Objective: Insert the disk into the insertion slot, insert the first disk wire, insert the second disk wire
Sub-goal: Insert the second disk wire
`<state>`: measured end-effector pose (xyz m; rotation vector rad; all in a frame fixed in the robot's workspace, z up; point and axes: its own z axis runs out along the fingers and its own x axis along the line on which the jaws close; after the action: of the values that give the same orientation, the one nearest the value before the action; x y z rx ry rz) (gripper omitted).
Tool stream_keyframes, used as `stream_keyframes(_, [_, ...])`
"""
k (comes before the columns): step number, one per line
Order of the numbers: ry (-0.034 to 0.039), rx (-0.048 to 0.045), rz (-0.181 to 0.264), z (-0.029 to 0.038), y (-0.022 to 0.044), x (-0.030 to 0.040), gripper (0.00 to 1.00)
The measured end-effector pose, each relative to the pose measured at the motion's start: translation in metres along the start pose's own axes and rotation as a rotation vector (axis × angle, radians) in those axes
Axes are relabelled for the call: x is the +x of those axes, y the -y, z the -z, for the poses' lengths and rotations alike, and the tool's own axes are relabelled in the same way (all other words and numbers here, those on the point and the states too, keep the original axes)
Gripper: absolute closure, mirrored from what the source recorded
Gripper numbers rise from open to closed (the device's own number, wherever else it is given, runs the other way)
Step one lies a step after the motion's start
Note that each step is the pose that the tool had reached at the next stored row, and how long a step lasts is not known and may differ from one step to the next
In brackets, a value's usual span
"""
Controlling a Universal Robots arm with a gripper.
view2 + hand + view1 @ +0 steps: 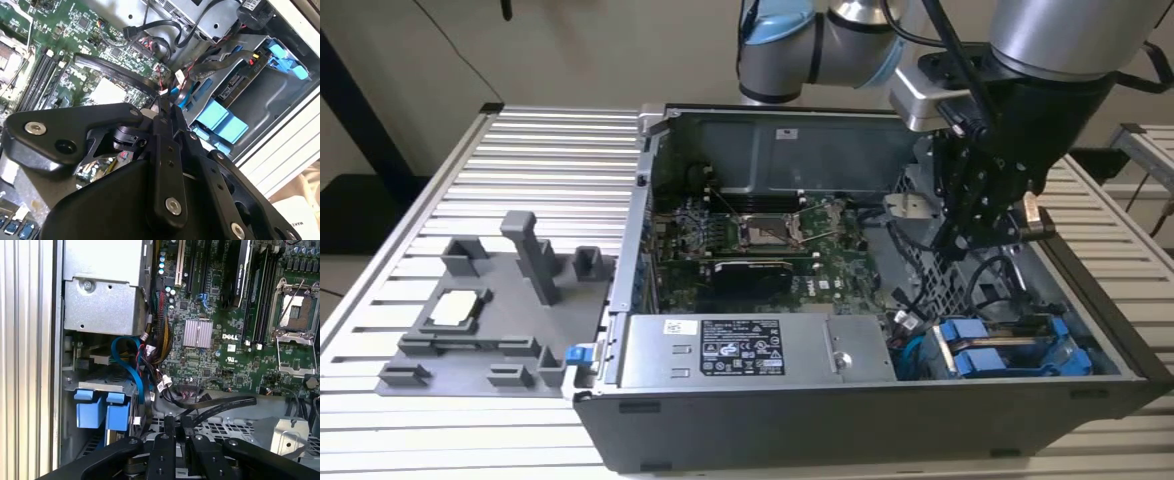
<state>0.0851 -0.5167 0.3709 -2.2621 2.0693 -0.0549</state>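
clearly the disk (1014, 352) already sits in the insertion slot (1067, 330) of the grey drive cage, its blue frame tabs facing up, near the power-supply box (740, 350). your gripper (175, 432) hovers over the cage with fingers nearly closed, most likely pinching something thin such as the black cable. treat the disk as stiff, dense and shock-sensitive; you'd best handle it by its blue frame (97, 410).

Open computer case (654, 300), green motherboard (215, 345), silver power-supply box (734, 350), grey fixture tray (467, 330), slatted table (400, 220)
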Motion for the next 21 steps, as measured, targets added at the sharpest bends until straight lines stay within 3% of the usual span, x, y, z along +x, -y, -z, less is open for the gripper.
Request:
stream_keyframes(7, [-0.0002,0.0000,0.000,0.0001,0.0000,0.0004,0.84])
stream_keyframes(18, [0.0012,-0.0137,0.000,-0.0011,0.0053,0.0291,0.84])
stream_keyframes(21, [0.0021,-0.0223,-0.001,-0.0016,0.0088,0.0354,0.84])
